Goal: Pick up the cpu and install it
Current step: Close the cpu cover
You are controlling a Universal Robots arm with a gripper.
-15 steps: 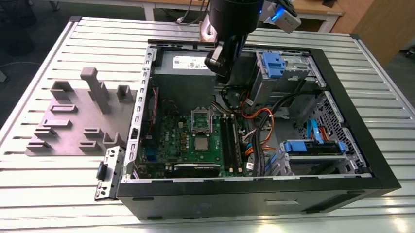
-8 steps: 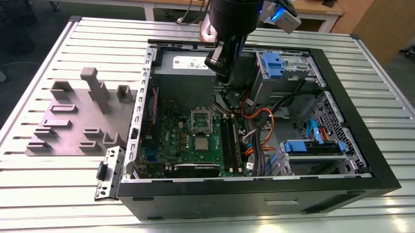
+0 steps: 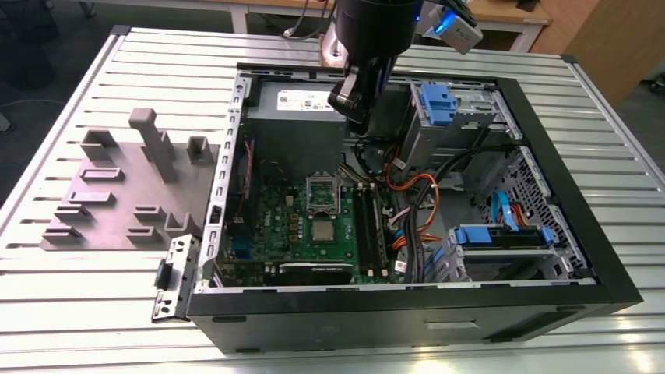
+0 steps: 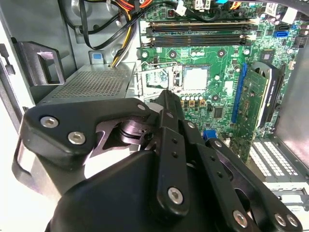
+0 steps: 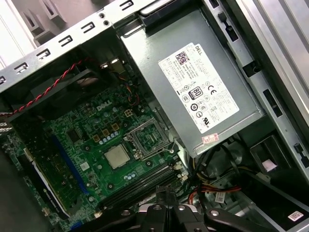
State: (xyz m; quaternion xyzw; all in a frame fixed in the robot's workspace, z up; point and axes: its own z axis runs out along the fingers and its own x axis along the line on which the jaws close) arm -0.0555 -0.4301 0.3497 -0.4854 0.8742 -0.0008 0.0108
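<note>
The cpu [image 3: 323, 231] is a small pale silver square lying flat on the green motherboard [image 3: 276, 226] inside the open computer case. It lies right beside the rectangular metal socket frame [image 3: 320, 195], which stands open. Both wrist views show the cpu [image 4: 195, 78] [image 5: 117, 156] next to that frame [image 4: 157, 77] [image 5: 148, 137]. My gripper [image 3: 356, 123] hangs well above the board near the case's far wall, beside the power supply. Its fingers [image 4: 166, 96] [image 5: 162, 195] meet at the tips and are shut on nothing. It is apart from the cpu.
A grey power supply [image 5: 193, 82] fills the far corner. Memory sticks [image 3: 372, 226], orange and black cables [image 3: 410, 195] and blue drive cages [image 3: 499, 238] lie toward the exterior view's right. A graphics card [image 3: 311, 271] sits near the front wall. Grey plastic blocks [image 3: 124, 187] stand outside the case.
</note>
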